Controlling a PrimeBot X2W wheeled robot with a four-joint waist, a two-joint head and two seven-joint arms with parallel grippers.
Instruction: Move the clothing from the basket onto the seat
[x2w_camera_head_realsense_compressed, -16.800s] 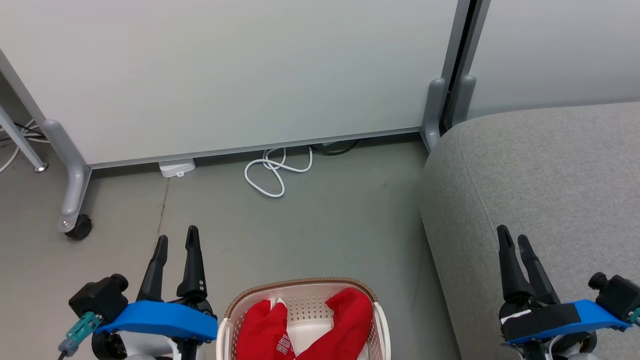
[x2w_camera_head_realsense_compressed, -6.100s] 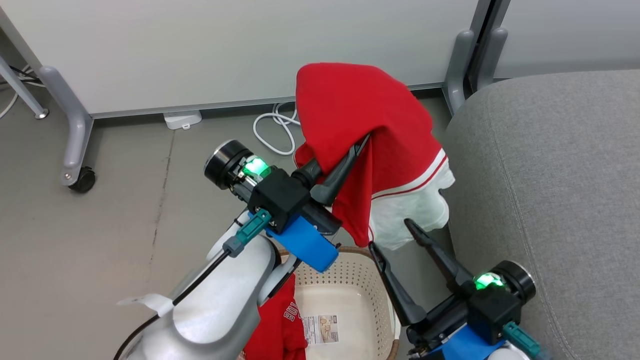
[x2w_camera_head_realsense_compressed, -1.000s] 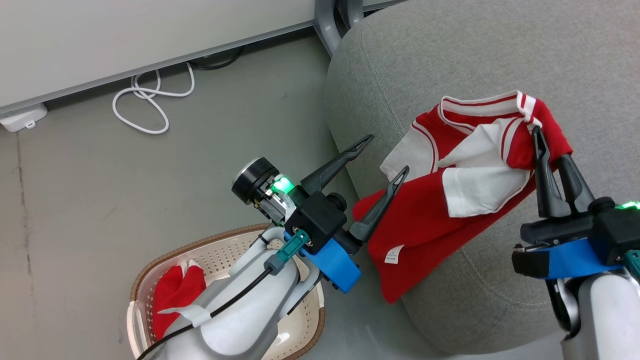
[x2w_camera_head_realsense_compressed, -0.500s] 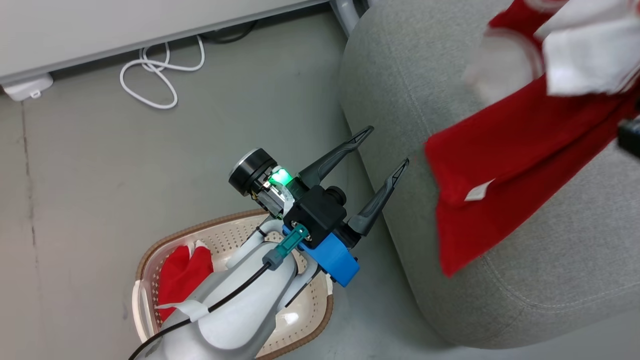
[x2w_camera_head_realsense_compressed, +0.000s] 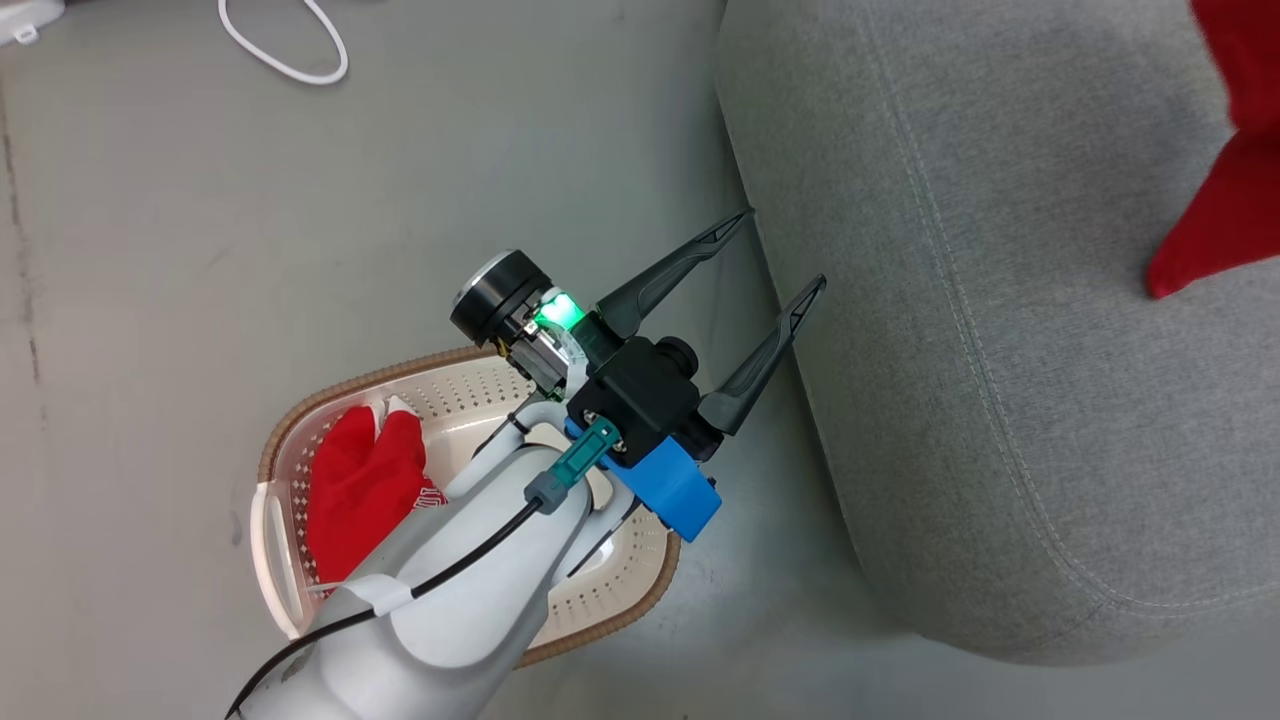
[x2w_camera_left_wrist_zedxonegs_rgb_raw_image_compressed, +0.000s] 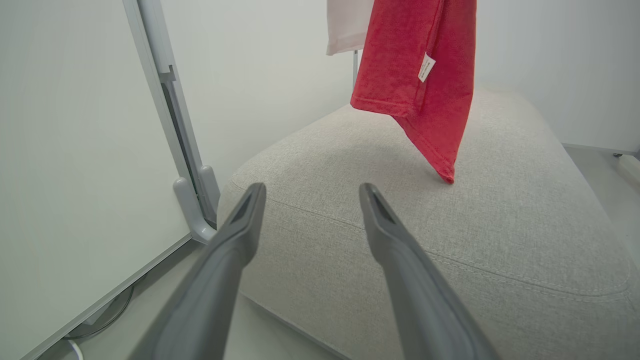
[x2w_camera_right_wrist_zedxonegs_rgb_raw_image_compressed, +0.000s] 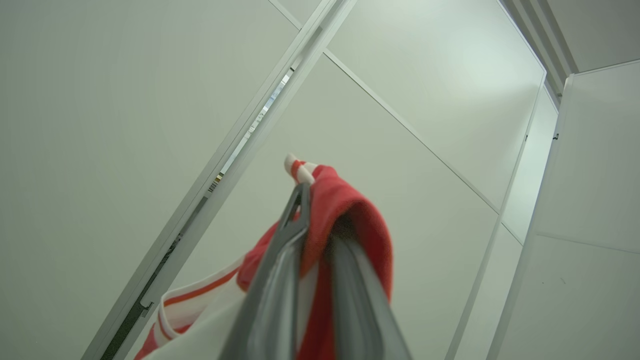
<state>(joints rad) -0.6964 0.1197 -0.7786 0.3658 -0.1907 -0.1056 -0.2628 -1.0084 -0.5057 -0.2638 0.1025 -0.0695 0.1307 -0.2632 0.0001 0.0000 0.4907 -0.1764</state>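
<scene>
Right hand (x2w_camera_right_wrist_zedxonegs_rgb_raw_image_compressed: 320, 225): fingers pinched almost together on the lifted garment (x2w_camera_left_wrist_zedxonegs_rgb_raw_image_compressed: 425, 85) near its striped white trim, with cloth draped over one finger. The garment hangs over the seat (x2w_camera_head_realsense_compressed: 1000, 350). Its lowest corner is just off the cushion in the left wrist view; I can't tell whether it brushes.

Left hand (x2w_camera_head_realsense_compressed: 782, 248): wide open and holding nothing, over the floor (x2w_camera_head_realsense_compressed: 400, 180) between the basket (x2w_camera_head_realsense_compressed: 330, 372) and the seat edge. The second garment (x2w_camera_head_realsense_compressed: 360, 490) is bunched in the basket, at its left end in the head view.

Step as I read it: lay the garment on the seat.
- Lower the right hand well inboard of the stitched seam, hem landing first.
- Open only once most of the weight is on the cushion, or it may slide off the rounded edge.
- Cloth hooked over the finger could snag on release, so back out along the finger line, not sideways.
- The left hand looks clear of the drop path.

Hard to see:
- The head view cuts the garment off at its right edge, and the left wrist view crops its top.
- The right wrist view looks up at wall panels, so it gives no read on height above the seat.
- The left forearm covers much of the basket floor and part of the second garment; its lettering is barely readable.
</scene>
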